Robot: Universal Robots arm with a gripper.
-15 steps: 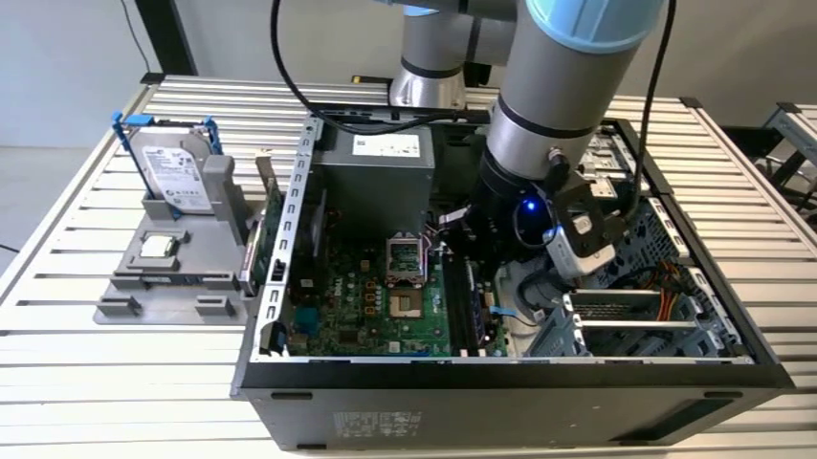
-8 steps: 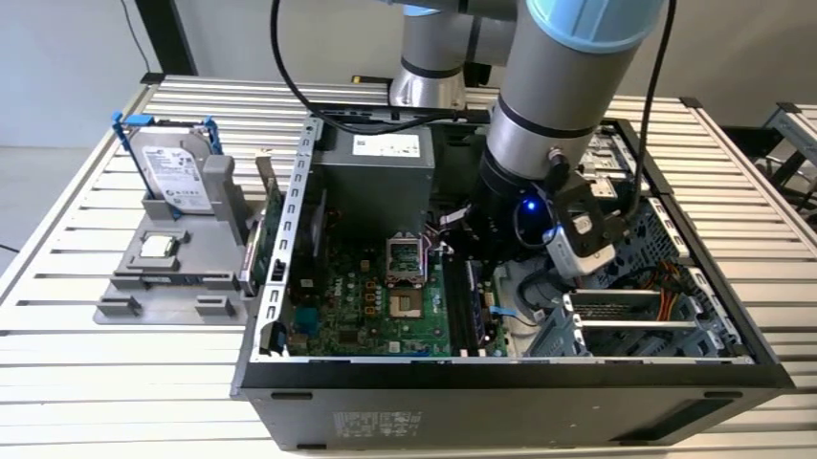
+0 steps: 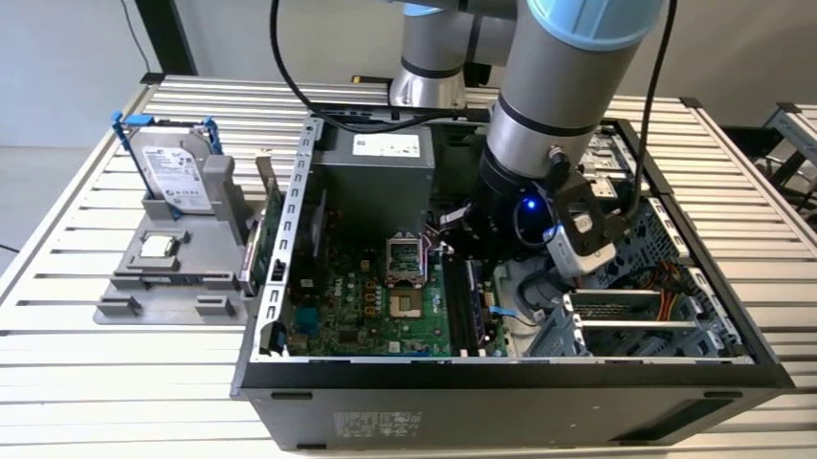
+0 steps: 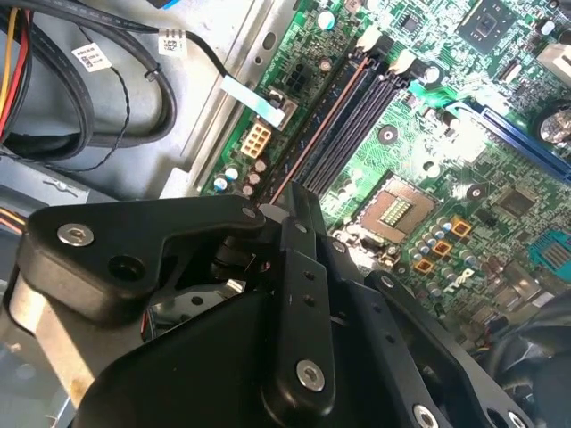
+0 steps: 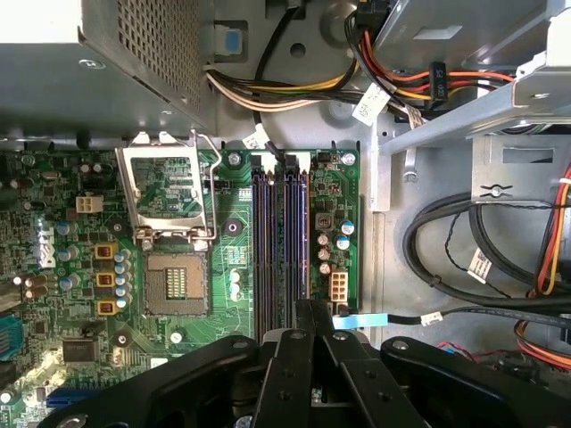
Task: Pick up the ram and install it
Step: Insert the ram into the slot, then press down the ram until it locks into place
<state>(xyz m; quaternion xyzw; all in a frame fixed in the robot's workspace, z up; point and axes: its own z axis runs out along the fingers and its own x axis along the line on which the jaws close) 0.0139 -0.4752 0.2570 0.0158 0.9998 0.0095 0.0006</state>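
Item: the ram point(image 3: 270, 225), apparently the thin board that is standing on edge inside the computer case point(image 3: 511, 382), in the memory slots beneath the gripper.
Gripper point(image 5: 312, 308): it is hanging inside the case, directly over the memory slots point(image 5: 284, 250) of the motherboard point(image 5: 62, 267). Its fingers are sitting drawn narrow, nearly together; whether anything is pinched between them cannot be told.
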